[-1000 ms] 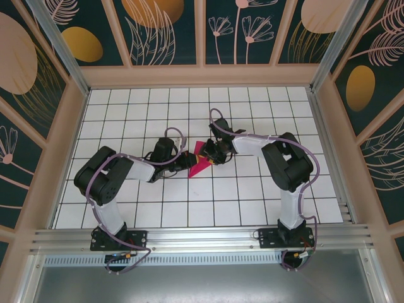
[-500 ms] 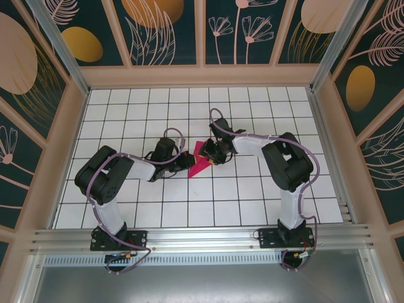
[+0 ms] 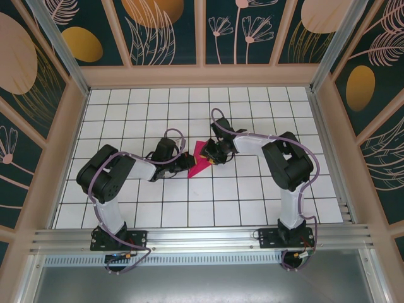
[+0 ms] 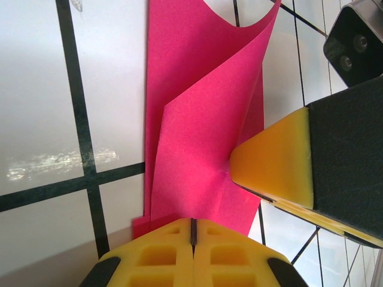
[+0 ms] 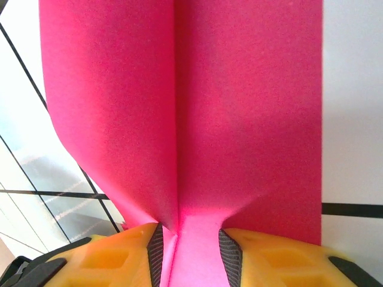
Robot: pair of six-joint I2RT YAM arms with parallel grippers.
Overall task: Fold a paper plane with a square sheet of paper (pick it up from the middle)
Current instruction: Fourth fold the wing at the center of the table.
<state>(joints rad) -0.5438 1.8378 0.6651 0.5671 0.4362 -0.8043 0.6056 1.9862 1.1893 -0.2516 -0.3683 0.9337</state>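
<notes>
top cam: both arms reach in twd the middle of the frame, and the pink paper (image 3: 200,160) sits right btwn them, just left of centre; it reads as a pointed, part-folded shape w/ its tip aimed down-left, over the white grid table (image 3: 252,202); left gripper (image 3: 187,163) comes at it from the left, right gripper (image 3: 212,154) from the upper right, both right up against it; too small up there to read the jaws tbh

left wrist cam: left gripper (image 4: 192,230) at bottom centre, yellow fingers (image 4: 155,257) pressed flat together w/ just a hairline seam btwn them; the lower edge of the pink paper (image 4: 197,131) runs straight into that seam, so it's clamped on the sheet; a sliver of pink pokes out lower left of the fingers; from there the sheet rises up the middle of the frame, one layer curling over to a point at the top; a yellow fingertip (image 4: 275,164) of the right gripper pokes in from the right and dents the paper mid-frame; white tiles w/ black grid lines on the left side

right wrist cam: pink paper (image 5: 179,101) runs from the top edge down to the fingers, w/ a crease down the middle; right gripper (image 5: 189,254) at the bottom, jaws part open; the yellow fingers (image 5: 114,254) sit either side of a ridge of paper, not clamped on it, so it's not gripping the fold yet; bits of tile at far right and lower left
</notes>
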